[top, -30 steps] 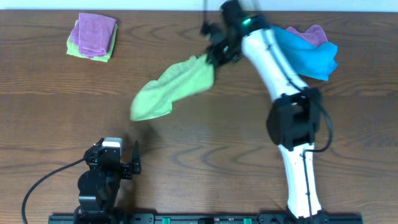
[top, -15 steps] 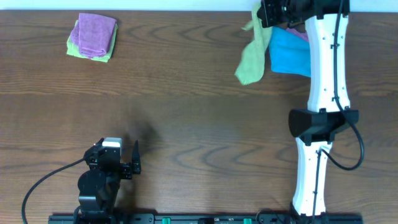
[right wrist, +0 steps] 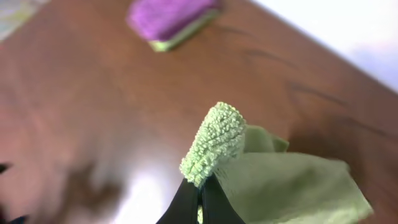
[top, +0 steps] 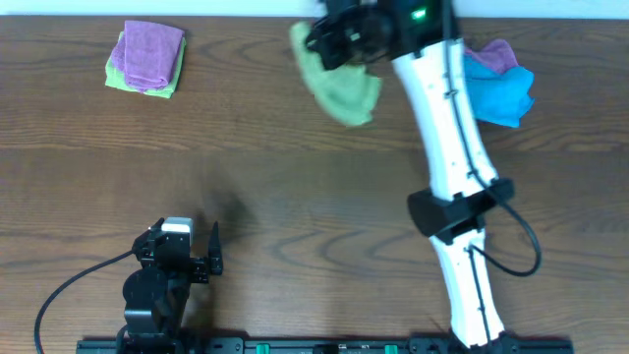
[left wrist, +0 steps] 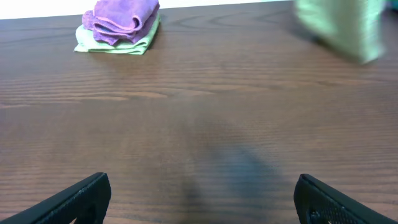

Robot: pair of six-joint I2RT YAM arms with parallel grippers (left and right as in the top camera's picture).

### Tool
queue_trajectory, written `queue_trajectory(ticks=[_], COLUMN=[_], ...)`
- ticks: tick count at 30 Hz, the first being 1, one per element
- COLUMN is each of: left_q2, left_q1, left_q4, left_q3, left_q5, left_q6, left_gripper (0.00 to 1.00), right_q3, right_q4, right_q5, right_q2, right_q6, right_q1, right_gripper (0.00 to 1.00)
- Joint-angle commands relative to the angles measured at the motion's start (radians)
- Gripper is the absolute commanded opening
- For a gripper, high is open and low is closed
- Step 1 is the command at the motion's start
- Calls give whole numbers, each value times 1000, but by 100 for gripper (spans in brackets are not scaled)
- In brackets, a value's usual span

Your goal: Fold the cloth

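At the far left of the table (top: 295,197) lay a folded stack (top: 145,59), purple on top of green. The left gripper (top: 201,258) sat near the front edge with its jaws wide apart, holding nothing. Over the far middle of the table, the cloth (top: 339,84) hung bunched and blurred. The right gripper (right wrist: 200,194) was clamped on it, jaws pressed together on a pinched fold of its edge. To the right, a blue cloth (top: 496,88) lay crumpled with a purple cloth (top: 494,51) showing behind it.
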State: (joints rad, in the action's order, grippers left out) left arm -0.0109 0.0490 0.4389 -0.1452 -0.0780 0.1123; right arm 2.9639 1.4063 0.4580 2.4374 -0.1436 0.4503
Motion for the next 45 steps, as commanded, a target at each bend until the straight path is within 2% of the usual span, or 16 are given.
queue_trajectory(ticks=[1,7,10,14,15,16,17,25,27,31,32,33,35,36,45], left_q2=[6,6,6,6,6,6,6,6,6,6,6,6,6,6,6], left_q1=[4,4,4,4,4,4,4,4,4,4,4,4,4,4,4], left_q4=[2,2,2,2,2,2,2,2,2,2,2,2,2,2,2], left_q3=[19,19,19,19,19,19,19,19,19,19,19,19,19,19,19], left_q5=[7,7,7,7,7,7,7,7,7,7,7,7,7,7,7], left_q6=[8,8,8,8,8,8,8,8,8,8,8,8,8,8,8], left_gripper=[95,95,95,95,95,95,95,95,95,95,95,95,95,95,95], right_q3=[19,19,9,-52,-68,-85,-105,-276,-315,-419,-455,-486,-555,-584,-770], right_q4=[7,76,179,236,236,236,236,178,180,173,160,145,104,85,-28], right_q5=[45,-39,-154,-170,-165,-161,-158,-163,-162,-163,-163,-163,-171,-177,-189], right_q2=[-94,-175,-164,-115,-106,-93,-82,-68,-68,-68,-68,-68,-68,-68,-68], right_q6=[-35,-37,-37,-3,11,17,16,14,7,-40,-55,-66,-78,-78,-78], right_q1=[20,-59,-120,-182,-188,-193,-196,-187,-175,-117,-95,-75,-36,-22,52], right_gripper=[1,1,1,4,30,75,99,99,97,79,71,60,11,1,1])
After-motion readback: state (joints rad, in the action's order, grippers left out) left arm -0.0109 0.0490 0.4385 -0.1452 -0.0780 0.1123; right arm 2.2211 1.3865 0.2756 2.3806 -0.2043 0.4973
